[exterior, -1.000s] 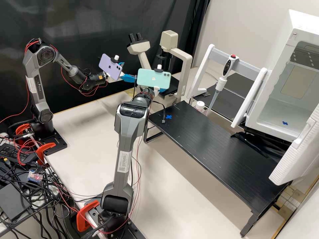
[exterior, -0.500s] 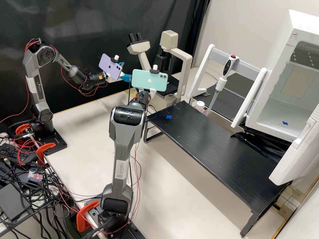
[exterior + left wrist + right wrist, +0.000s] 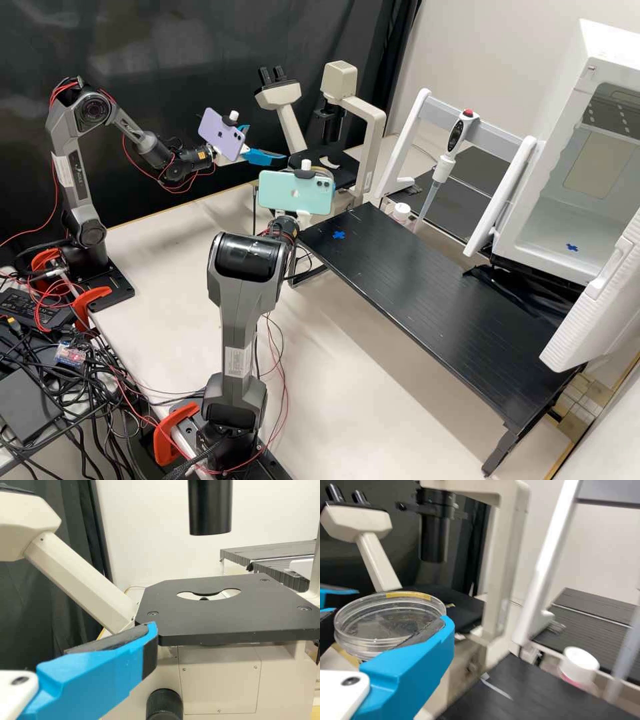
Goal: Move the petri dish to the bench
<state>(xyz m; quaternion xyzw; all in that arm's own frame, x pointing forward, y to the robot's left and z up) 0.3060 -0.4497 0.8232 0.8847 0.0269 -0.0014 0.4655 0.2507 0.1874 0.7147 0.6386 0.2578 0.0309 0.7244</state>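
In the high view the right gripper (image 3: 303,217) is mostly behind a mint phone, near the corner of the raised black bench (image 3: 427,287). The right wrist view has the clear petri dish (image 3: 387,622), with yellow tape on its rim, pinched between the pads of the right gripper (image 3: 390,630). It hangs level in the air, in front of the microscope. The left gripper (image 3: 257,148) stands open beside the microscope in the high view. One of its blue fingers (image 3: 95,675) is near the black microscope stage (image 3: 230,617), which holds no dish.
The microscope (image 3: 373,127) stands behind the grippers. A blue cross (image 3: 339,235) marks the bench's far-left end. Behind the bench are a white-capped bottle (image 3: 401,212) and a pipette (image 3: 441,170) on a white stand. To the right is an open white chamber (image 3: 553,227).
The right arm has drawn back from the microscope stage, toward its own base and higher, with the petri dish in its gripper. The left arm has kept still.
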